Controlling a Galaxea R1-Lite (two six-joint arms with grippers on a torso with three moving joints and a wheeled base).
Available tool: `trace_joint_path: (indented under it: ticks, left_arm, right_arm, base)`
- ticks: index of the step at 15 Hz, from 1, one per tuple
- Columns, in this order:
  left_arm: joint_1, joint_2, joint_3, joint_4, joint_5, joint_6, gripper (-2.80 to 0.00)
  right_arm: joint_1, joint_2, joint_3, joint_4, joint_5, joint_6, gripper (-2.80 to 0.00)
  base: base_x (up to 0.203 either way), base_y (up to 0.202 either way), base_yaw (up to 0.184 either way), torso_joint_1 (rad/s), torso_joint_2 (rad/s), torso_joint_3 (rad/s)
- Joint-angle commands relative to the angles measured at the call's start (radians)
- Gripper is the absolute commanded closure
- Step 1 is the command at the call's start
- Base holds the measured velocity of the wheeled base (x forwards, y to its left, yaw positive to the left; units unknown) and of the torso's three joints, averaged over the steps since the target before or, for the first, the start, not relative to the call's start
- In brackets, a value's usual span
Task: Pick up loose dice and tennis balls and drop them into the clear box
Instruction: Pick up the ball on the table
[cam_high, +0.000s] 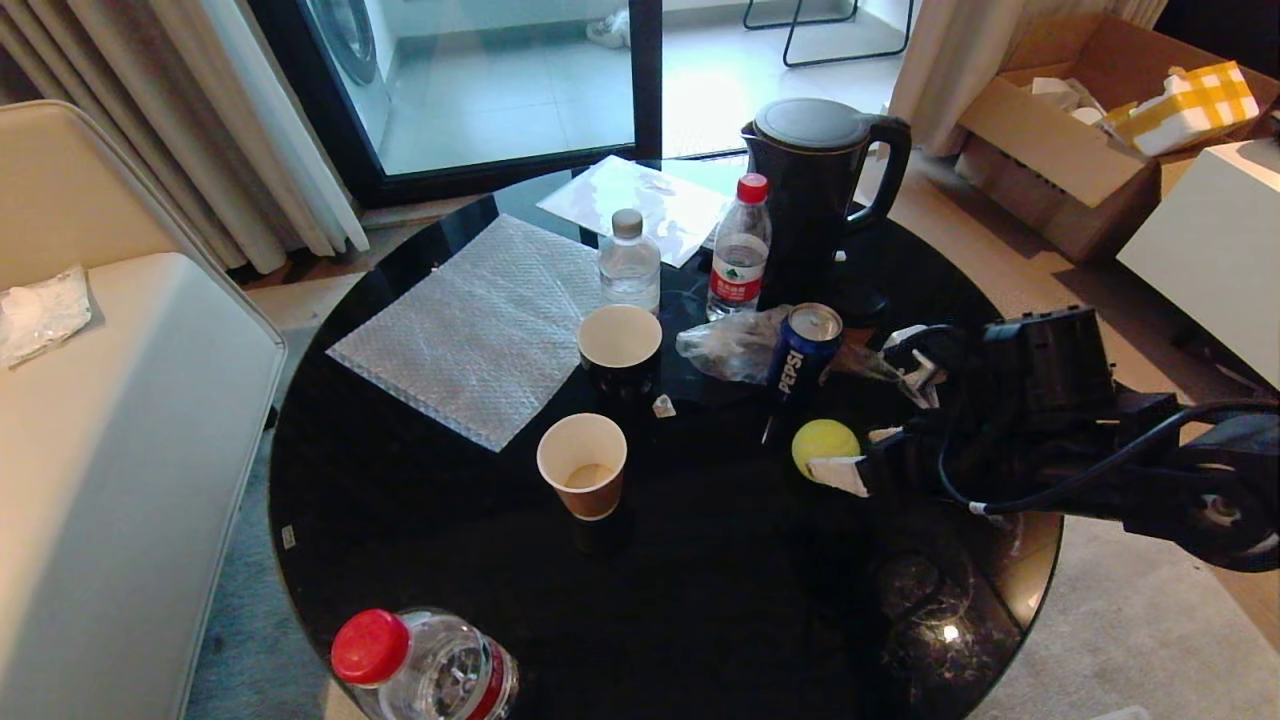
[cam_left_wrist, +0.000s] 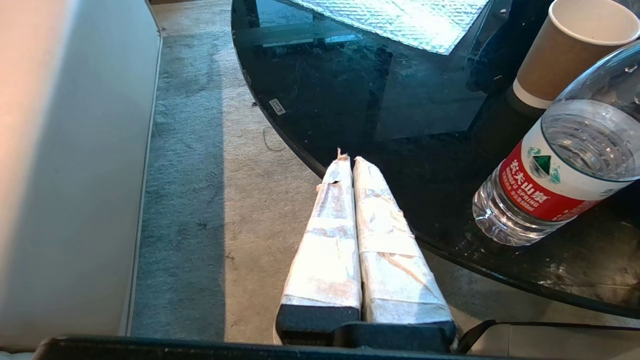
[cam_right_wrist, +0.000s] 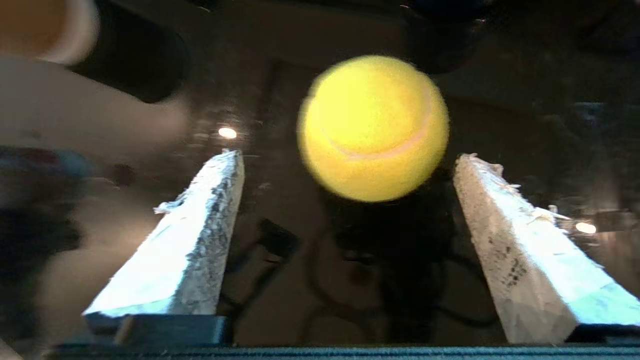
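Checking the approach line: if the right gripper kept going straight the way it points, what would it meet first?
Most likely the tennis ball, which lies just ahead of the open right gripper, roughly between the fingertips. Depth is unclear, but nothing shows nearer.

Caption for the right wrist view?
Open right gripper facing a tennis ball on the black table.

Pepsi can (cam_high: 803, 352) crowds behind tennis ball (cam_high: 823, 446) — bare table (cam_high: 720, 590) in front
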Motion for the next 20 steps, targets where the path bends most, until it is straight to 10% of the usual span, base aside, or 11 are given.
trace_joint_path:
  ticks: [1,15,16,20]
  left_arm:
    - [0.0,0.001,0.0,0.0,0.0,0.0,0.0]
    - [0.0,0.001,0.0,0.0,0.0,0.0,0.0]
    - [0.0,0.0,0.0,0.0,0.0,0.0,0.0]
    - [0.0,0.001,0.0,0.0,0.0,0.0,0.0]
  right_arm:
    - [-0.005,0.047,-0.008,-0.033,-0.055,-0.024,-2.8]
    - [-0.01,0.208,-0.027,-0.276,-0.06,-0.068,-2.8]
    - [-0.01,0.217,-0.027,-0.305,-0.063,-0.069,0.0]
    - [-0.01,0.213,-0.018,-0.319,-0.072,-0.101,0.0]
  base:
    - [0.0,0.0,0.0,0.0,0.0,0.0]
    - [0.0,0.0,0.0,0.0,0.0,0.0]
    - [0.0,0.0,0.0,0.0,0.0,0.0]
    - [0.0,0.0,0.0,0.0,0.0,0.0]
